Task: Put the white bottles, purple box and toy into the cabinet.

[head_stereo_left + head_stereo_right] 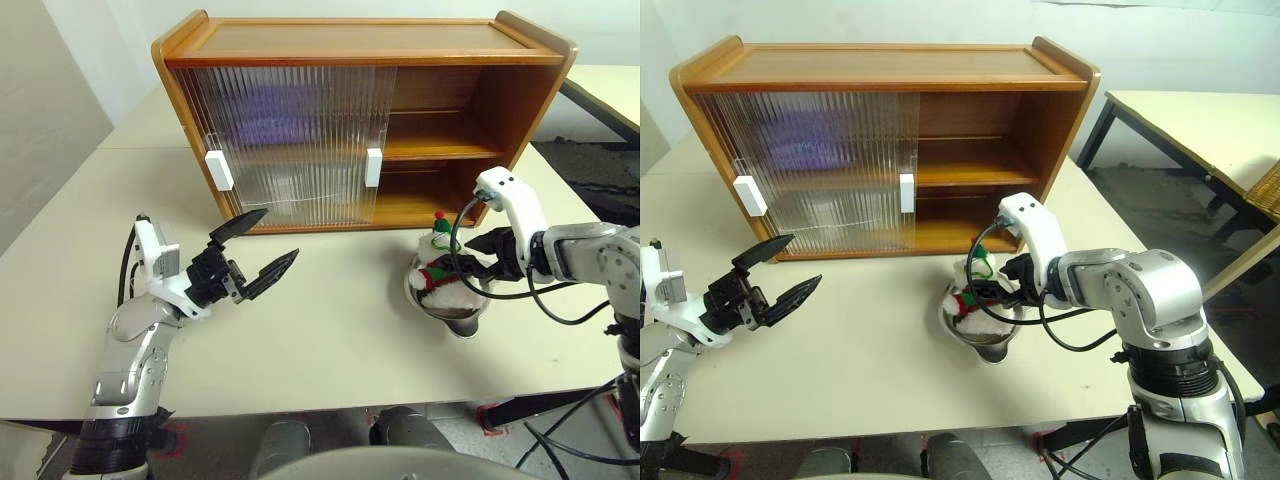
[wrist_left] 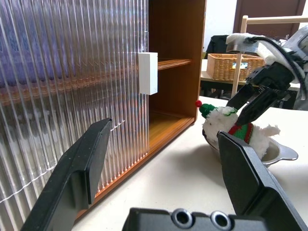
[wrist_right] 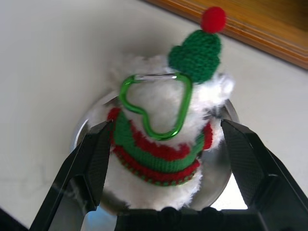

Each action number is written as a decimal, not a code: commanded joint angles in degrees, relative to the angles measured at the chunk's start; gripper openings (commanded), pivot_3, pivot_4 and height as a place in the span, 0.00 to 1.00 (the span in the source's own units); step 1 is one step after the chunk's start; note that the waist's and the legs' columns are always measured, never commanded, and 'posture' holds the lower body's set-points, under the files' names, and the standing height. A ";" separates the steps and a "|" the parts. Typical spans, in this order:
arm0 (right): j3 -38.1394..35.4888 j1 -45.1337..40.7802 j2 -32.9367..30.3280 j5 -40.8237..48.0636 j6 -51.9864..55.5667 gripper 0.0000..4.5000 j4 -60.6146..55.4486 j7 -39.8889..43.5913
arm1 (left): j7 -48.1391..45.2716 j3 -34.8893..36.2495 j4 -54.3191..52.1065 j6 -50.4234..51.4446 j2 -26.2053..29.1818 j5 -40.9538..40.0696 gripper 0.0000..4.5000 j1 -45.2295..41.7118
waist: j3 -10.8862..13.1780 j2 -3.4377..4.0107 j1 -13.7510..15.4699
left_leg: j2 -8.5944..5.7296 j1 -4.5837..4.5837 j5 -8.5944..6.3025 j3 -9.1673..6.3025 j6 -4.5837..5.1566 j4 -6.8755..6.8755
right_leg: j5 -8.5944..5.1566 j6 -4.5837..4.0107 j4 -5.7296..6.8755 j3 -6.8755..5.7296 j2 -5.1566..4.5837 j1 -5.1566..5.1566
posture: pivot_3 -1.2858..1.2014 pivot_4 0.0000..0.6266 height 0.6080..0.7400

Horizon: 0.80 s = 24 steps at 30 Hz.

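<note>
One cabinet (image 1: 360, 110) stands at the far side of the table (image 1: 330, 330), top face bare. It has two ribbed translucent sliding doors (image 1: 290, 145), both over its left part, and two white block handles (image 1: 219, 169). The right part is uncovered, showing one middle shelf (image 1: 440, 150) and the bottom board, both bare there. A purple blur shows behind the doors at upper-shelf level; what it is cannot be told.

One toy (image 3: 163, 139): white plush, red-and-green striped scarf, green cap with red bobble, and a green heart-shaped clip on it. It sits in one shiny metal bowl (image 1: 455, 315) on the table, just in front of the cabinet's uncovered right part.

Right gripper (image 3: 166, 159): tilted down over the bowl, jaws wide, one finger on each side of the toy at scarf level. Whether the fingers touch the plush cannot be told.

Left gripper (image 1: 262, 250): above the table in front of the left door, jaws wide, nothing between them, well apart from the bowl.
</note>
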 commanded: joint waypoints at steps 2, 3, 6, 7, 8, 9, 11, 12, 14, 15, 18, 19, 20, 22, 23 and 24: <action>2.67 -0.62 0.37 -1.53 1.89 1.00 1.33 -2.32 | -0.55 0.11 -0.54 -0.40 0.96 0.13 1.00 -0.38 | -0.01 0.01 0.02 | 0.00 0.00 0.00 0.00 0.00 -0.02 | 0.01 0.00 0.00 0.00 0.00 0.00 | 0.49 0.01 1.00; 2.90 -0.47 0.61 -1.61 1.72 0.96 1.35 -2.62 | -0.53 0.16 -0.55 -0.45 1.05 0.10 1.00 -0.37 | -0.01 0.01 0.03 | 0.00 0.00 0.00 -0.01 0.00 -0.02 | 0.01 0.00 0.00 0.00 0.00 0.00 | 0.50 0.01 1.00; 2.58 -0.40 2.07 -1.68 1.85 0.78 1.61 -3.33 | -0.44 0.24 -0.56 -0.62 1.16 0.13 1.00 -0.32 | -0.01 0.02 0.03 | 0.00 -0.01 0.00 -0.01 0.00 -0.02 | 0.01 0.01 0.00 0.00 0.00 0.00 | 0.50 0.01 1.00; 2.45 -0.37 2.36 -1.57 2.08 0.71 1.60 -3.39 | -0.42 0.27 -0.52 -0.66 1.17 0.14 1.00 -0.33 | -0.01 0.02 0.04 | 0.00 -0.01 0.00 -0.01 0.00 -0.02 | 0.02 0.01 0.00 0.00 0.00 -0.01 | 0.50 0.01 1.00; 2.61 -0.30 2.30 -1.39 2.18 0.63 1.44 -3.24 | -0.40 0.31 -0.49 -0.72 1.18 0.16 1.00 -0.30 | -0.01 0.02 0.05 | 0.00 -0.01 0.00 -0.01 0.00 -0.02 | 0.02 0.01 0.00 0.00 0.00 -0.01 | 0.50 0.01 1.00; 2.79 -0.26 2.21 -1.27 2.19 0.55 1.31 -3.12 | -0.38 0.33 -0.43 -0.75 1.18 0.17 1.00 -0.30 | -0.01 0.02 0.07 | 0.00 -0.01 0.00 -0.01 0.00 -0.02 | 0.02 0.01 0.00 0.00 0.00 -0.01 | 0.50 0.01 1.00; 2.85 -0.23 2.12 -1.24 2.12 0.38 1.07 -3.07 | -0.41 0.33 -0.36 -0.79 1.22 0.17 1.00 -0.24 | -0.02 0.02 0.15 | 0.00 0.00 0.00 -0.01 0.00 -0.02 | 0.02 0.01 0.00 0.00 0.00 -0.01 | 0.50 0.01 1.00; 2.78 -0.37 2.02 -1.18 2.06 0.31 1.03 -2.97 | -0.45 0.30 -0.29 -0.80 1.24 0.17 1.00 -0.23 | -0.02 0.02 0.17 | -0.01 0.00 0.00 -0.01 0.00 -0.01 | 0.02 0.01 0.00 0.00 0.00 -0.01 | 0.50 0.01 1.00; 2.51 -0.87 1.31 -0.91 1.83 0.19 1.13 -2.38 | -0.50 0.20 -0.05 -0.82 1.28 0.27 1.00 -0.24 | -0.02 0.02 0.18 | 0.00 0.00 0.00 0.00 0.00 -0.01 | 0.01 -0.01 0.00 0.00 0.00 -0.01 | 0.49 0.01 1.00; 2.40 -1.07 0.91 -0.77 1.73 0.11 1.18 -2.04 | -0.53 0.16 0.04 -0.82 1.30 0.33 1.00 -0.23 | -0.02 0.03 0.18 | 0.00 0.00 0.00 -0.01 0.00 -0.01 | 0.02 -0.02 0.00 0.00 0.00 -0.01 | 0.49 0.01 1.00; 1.81 -1.69 -0.52 0.70 2.32 0.03 1.29 0.00 | -0.57 -0.11 0.15 -0.53 1.42 0.46 1.00 -0.24 | -0.02 0.03 0.19 | -0.01 -0.01 0.00 0.00 0.00 -0.02 | 0.01 -0.05 0.00 0.00 0.00 -0.01 | 0.49 0.01 1.00; 1.85 -2.01 -1.63 1.53 2.53 0.03 1.16 1.10 | -0.63 -0.23 0.21 -0.45 1.46 0.49 1.00 -0.32 | -0.02 0.03 0.20 | -0.01 -0.02 0.00 0.00 0.00 -0.02 | -0.01 -0.09 0.00 0.00 0.00 -0.01 | 0.49 0.01 1.00; 1.82 -2.44 -2.84 2.43 2.63 0.03 1.07 2.19 | -0.68 -0.32 0.31 -0.40 1.44 0.47 1.00 -0.44 | -0.02 0.03 0.21 | -0.01 -0.03 0.00 0.00 0.00 -0.02 | -0.07 -0.18 0.00 0.00 0.00 -0.01 | 0.49 0.01 1.00; 1.50 -3.36 -4.75 4.07 2.66 0.03 1.09 3.90 | -0.74 -0.40 0.45 -0.40 1.45 0.53 1.00 -0.58 | -0.02 0.03 0.25 | -0.02 -0.06 0.00 0.01 0.00 -0.03 | -0.20 -0.43 0.00 -0.01 0.00 -0.02 | 0.49 0.01 1.00; 0.58 -4.94 -5.68 5.44 2.66 0.03 1.67 5.13 | -0.80 -0.42 0.56 -0.39 1.45 0.52 1.00 -0.64 | -0.01 0.03 0.26 | -0.03 -0.06 0.00 0.01 0.00 -0.03 | -0.23 -0.45 0.00 -0.01 0.00 -0.01 | 0.49 0.01 1.00; -0.03 -6.08 -6.31 6.43 2.66 0.03 2.14 5.94 | -0.84 -0.42 0.63 -0.39 1.45 0.50 1.00 -0.67 | -0.01 0.04 0.26 | -0.03 -0.06 0.00 0.01 0.00 -0.03 | -0.25 -0.48 0.00 0.00 0.00 -0.02 | 0.49 0.01 1.00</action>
